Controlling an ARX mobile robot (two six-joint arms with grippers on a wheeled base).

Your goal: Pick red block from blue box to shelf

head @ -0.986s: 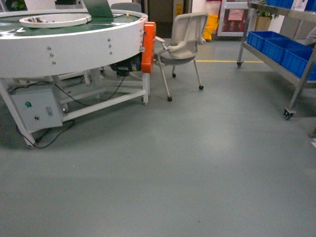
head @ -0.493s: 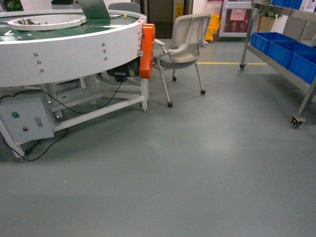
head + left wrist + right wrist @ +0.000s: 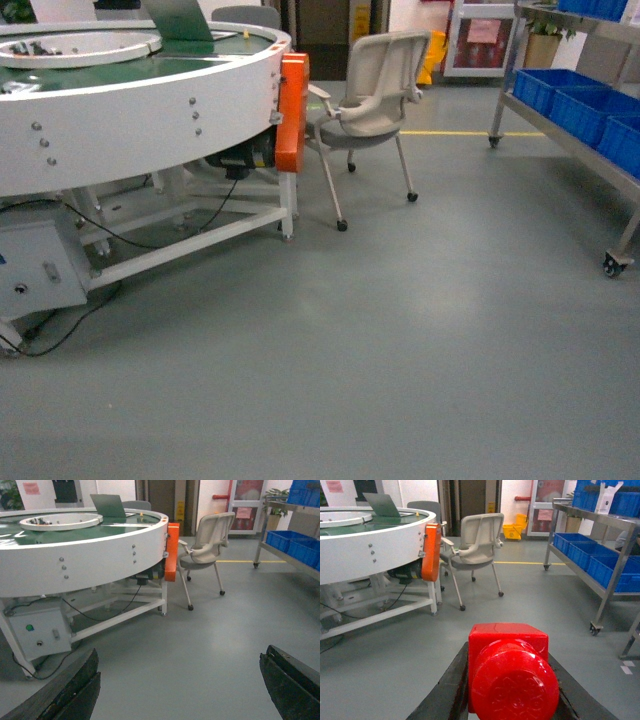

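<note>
So the red block [image 3: 509, 672] is sitting right in the right gripper [image 3: 510, 700], filling the bottom of the right wrist view around 6 o'clock. The dark fingers [image 3: 451, 690] press against it from both sides, closed tight on the brick, with its round stud pointing toward the camera. It's up off the grey floor [image 3: 400, 350], not resting on anything else.

The left gripper [image 3: 180, 690] is spread wide with nothing between its fingers [image 3: 75, 690]; in the left wrist view one sits at about 7 o'clock and the other at about 5 o'clock, with only bare floor showing in the gap.

The shelf [image 3: 600, 575] is over at roughly 2 to 3 o'clock in the right wrist view, shiny steel on castors, with dark blue crates [image 3: 580, 547] on its lower tier and more up top. In the head view it's just clipped at the right edge, well apart from the robot.

On the other side, 9 to 11 o'clock, there's a big round white machine [image 3: 120, 110] with a green top, an orange panel [image 3: 292, 110] on its end, and a grey control box [image 3: 35, 270] low down with cables trailing. A pale office chair [image 3: 370, 95] stands just beside the orange panel. A yellow line runs across the floor farther back. Can see blue boxes in all of the views.
</note>
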